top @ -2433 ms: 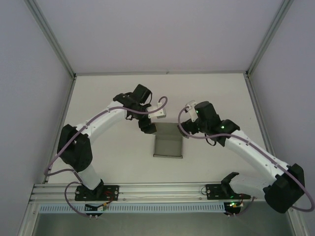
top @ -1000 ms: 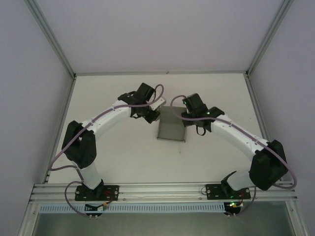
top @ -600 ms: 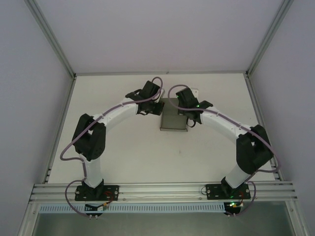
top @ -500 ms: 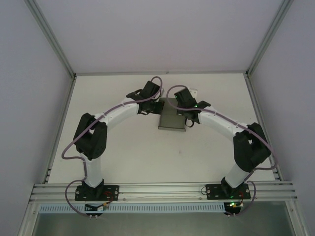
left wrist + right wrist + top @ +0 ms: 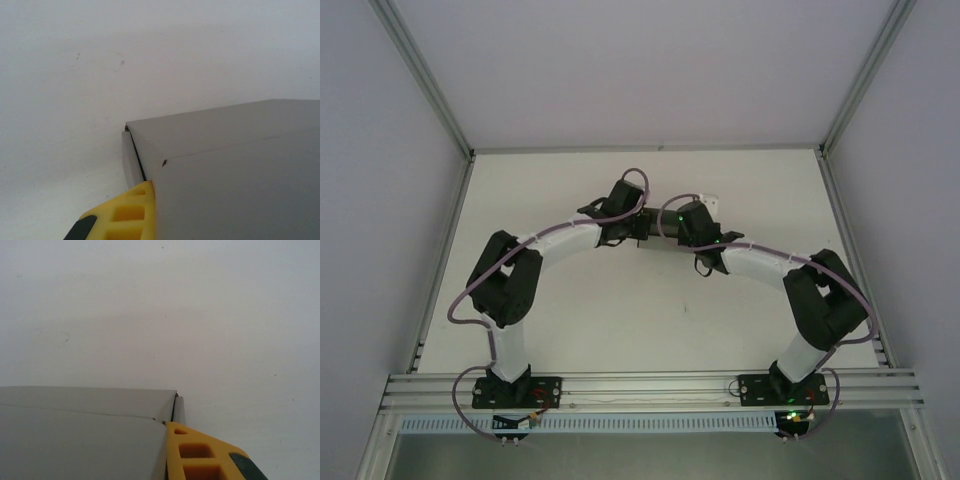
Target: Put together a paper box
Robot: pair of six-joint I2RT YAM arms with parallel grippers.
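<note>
The paper box [image 5: 235, 170] is lying toward the far middle of the table [image 5: 550, 300], between the two wrists. In the overhead view the wrists are hiding its two ends, and its middle is showing between them. Whether it is resting on the surface or hanging just above it, I cannot tell.

In the wrist views it is already showing as a folded box rather than a flat sheet. Grey panels are meeting at a crisp corner, and a fine seam is running along one face [image 5: 80, 435]. At each end a narrow flap [image 5: 130, 160] is standing slightly off the wall, with a dark slit showing beside it. To my eye most of the folding is done. What is remaining looks like pressing those end flaps home and letting go.

The left gripper [image 5: 620, 215] is clenching one end wall. Its yellow finger [image 5: 125, 217] is lying against the card, and the card is covering the other finger. The right gripper [image 5: 685, 222] is gripping the opposite end in the same way, with one yellow finger [image 5: 200, 455] showing beside the wall.

The table is looking off-white and matte, and a few tiny dark specks are showing on it. Pale walls [image 5: 640, 70] are enclosing it on three sides, and slim metal posts [image 5: 420, 75] are running up the corners. A metal rail [image 5: 650, 385] is carrying both arm bases along the near edge, and lilac cables [image 5: 640, 185] are looping along the arms.
</note>
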